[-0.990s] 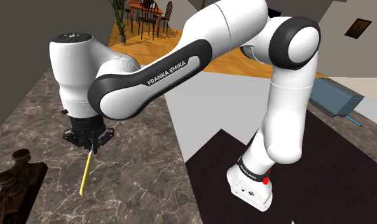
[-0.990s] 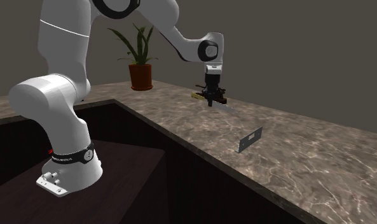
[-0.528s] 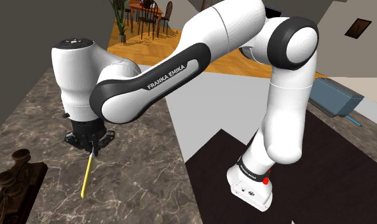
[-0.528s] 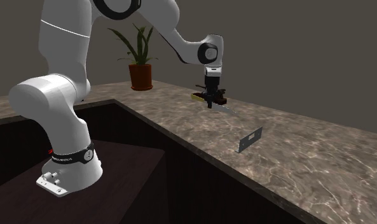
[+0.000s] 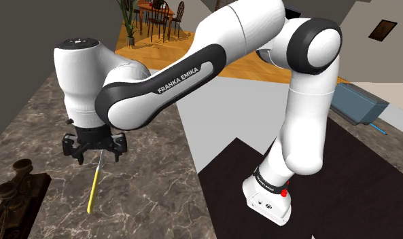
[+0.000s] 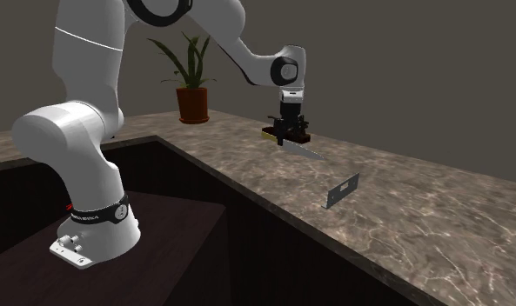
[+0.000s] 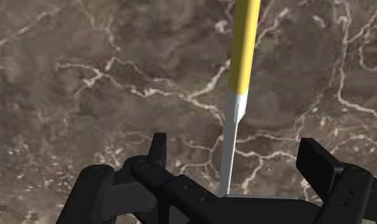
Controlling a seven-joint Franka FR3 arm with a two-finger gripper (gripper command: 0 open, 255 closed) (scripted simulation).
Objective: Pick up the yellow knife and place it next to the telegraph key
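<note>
Log pincer spread wide, clasping nothing. See yellow knife apparently resting on marble counter just beneath, blade between the 2 fingers, untouched. Find telegraph key near, off to pincer's side: judge placement done, hence the spread.

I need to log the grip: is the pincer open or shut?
Open. In the wrist view the pincer has its fingers wide apart, and the yellow-handled knife passes between them untouched.
</note>
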